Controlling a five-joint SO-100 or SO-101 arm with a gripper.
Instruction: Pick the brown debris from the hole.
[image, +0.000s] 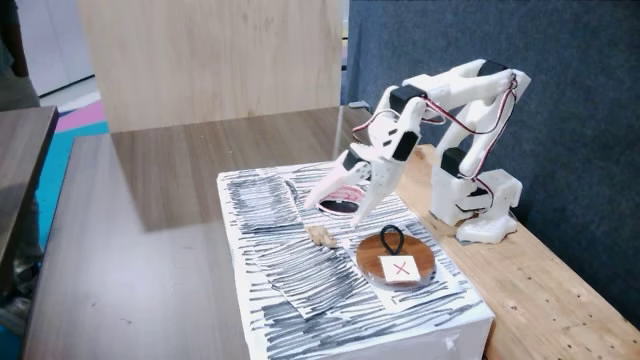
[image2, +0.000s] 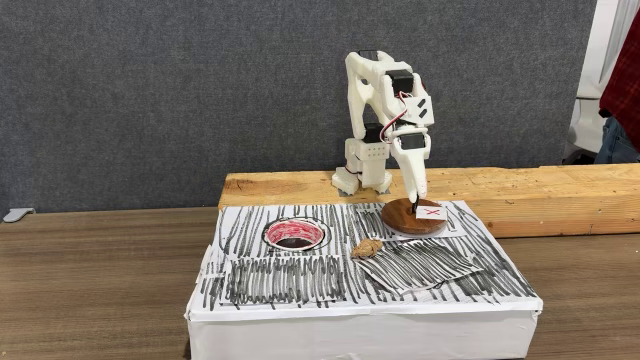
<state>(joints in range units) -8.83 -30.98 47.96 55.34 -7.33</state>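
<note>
Bright even indoor light, soft faint shadows, both views slightly soft

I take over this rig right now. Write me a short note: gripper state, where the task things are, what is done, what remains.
Gripper: hanging low over the white box with black scribbles, near the hole; it is part open. It holds nothing that I can see.
Small tan lump of debris: lying on the box top, outside the hole, beside the round brown wooden disc with the red X label.
Round hole with pinkish-red rim: nothing tan shows inside.
Done: debris is out of the hole.
Left: apparently nothing, unless it must go onto the disc.
</note>
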